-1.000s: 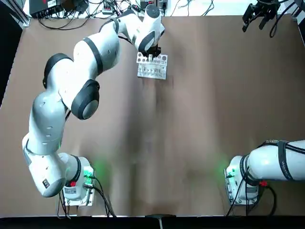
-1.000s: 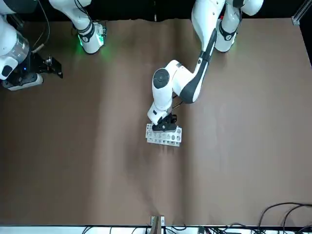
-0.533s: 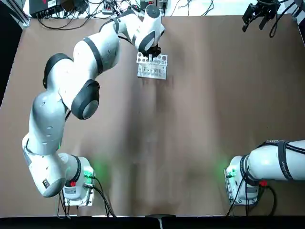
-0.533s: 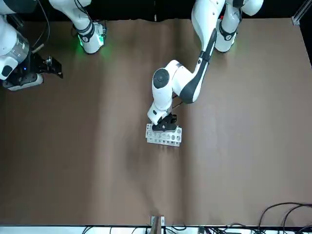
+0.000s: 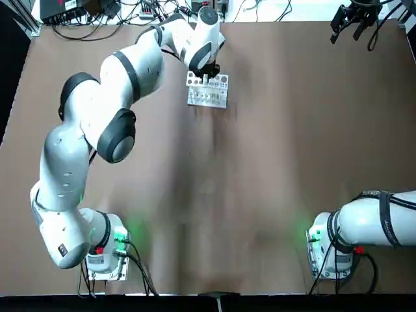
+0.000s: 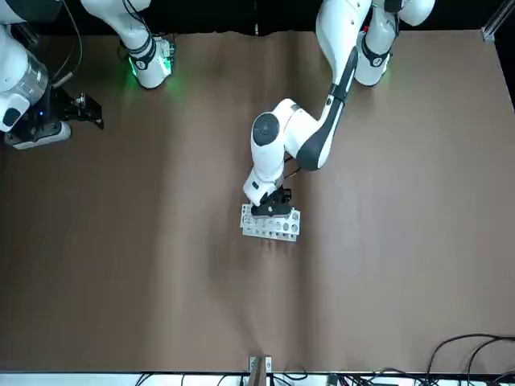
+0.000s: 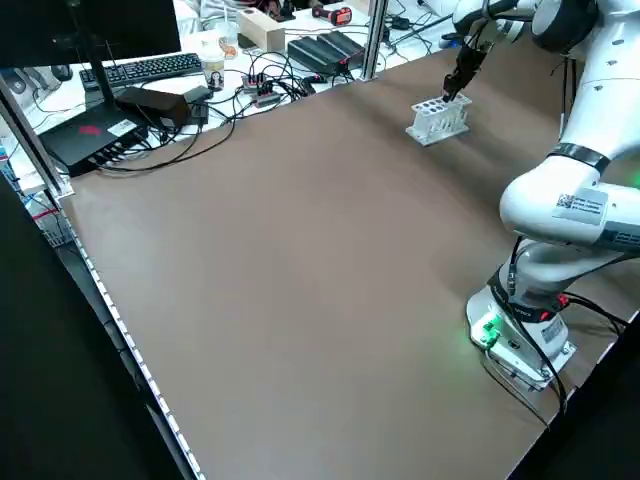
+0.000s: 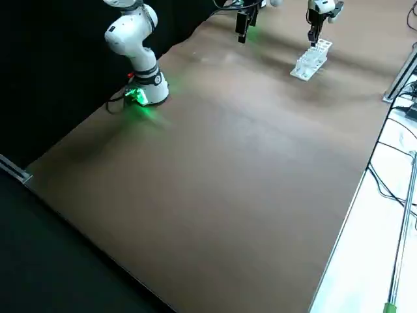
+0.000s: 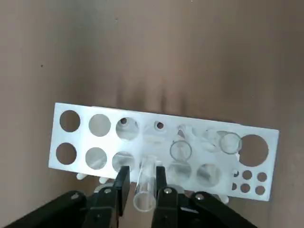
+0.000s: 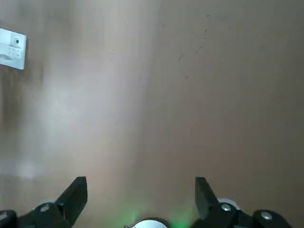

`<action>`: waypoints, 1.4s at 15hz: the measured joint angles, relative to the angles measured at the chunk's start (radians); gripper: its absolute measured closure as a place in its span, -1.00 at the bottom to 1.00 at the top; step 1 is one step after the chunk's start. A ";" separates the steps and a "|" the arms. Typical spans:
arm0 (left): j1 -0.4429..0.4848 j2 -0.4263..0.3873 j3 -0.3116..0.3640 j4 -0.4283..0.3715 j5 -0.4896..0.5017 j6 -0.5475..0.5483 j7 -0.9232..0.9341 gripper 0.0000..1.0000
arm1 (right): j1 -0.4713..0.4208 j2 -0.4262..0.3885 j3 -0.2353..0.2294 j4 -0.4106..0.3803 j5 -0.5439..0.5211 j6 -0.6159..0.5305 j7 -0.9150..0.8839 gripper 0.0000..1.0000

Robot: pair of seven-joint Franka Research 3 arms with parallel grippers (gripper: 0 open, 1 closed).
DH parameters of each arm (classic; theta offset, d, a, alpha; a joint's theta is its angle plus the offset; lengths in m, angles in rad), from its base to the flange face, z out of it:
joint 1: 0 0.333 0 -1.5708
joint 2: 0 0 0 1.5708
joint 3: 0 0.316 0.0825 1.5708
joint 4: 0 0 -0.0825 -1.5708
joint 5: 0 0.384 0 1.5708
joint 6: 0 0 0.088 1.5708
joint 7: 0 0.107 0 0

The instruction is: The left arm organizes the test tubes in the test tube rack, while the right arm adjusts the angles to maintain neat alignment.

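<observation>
While the left gripper (image 9: 141,178) clamped 1 test tube (image 9: 144,185) above the test tube rack (image 9: 76,142) near the tabletop's far edge, 2 tubes (image 9: 230,143) stood inside; the right gripper (image 10: 141,194) hung spread apart.

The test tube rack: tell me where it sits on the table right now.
In the top view the test tube rack stands at the table's far edge, left of centre, directly under the left gripper, whose fingers hold a clear test tube over it.
</observation>
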 joint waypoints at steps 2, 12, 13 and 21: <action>0.000 0.000 0.000 0.000 -0.008 0.000 -0.004 0.41 | 0.000 0.000 0.000 0.000 0.000 0.000 0.000 -1.00; 0.000 0.003 -0.002 0.000 -0.014 -0.001 -0.018 0.45 | 0.000 0.000 0.000 0.000 0.000 0.000 0.000 -1.00; 0.000 0.003 -0.002 0.000 -0.014 -0.001 -0.019 0.45 | 0.000 0.000 0.000 0.000 0.000 0.000 0.000 -1.00; 0.000 0.004 -0.002 0.000 -0.014 -0.001 -0.025 0.54 | 0.000 0.000 0.000 0.000 0.000 0.000 0.000 -1.00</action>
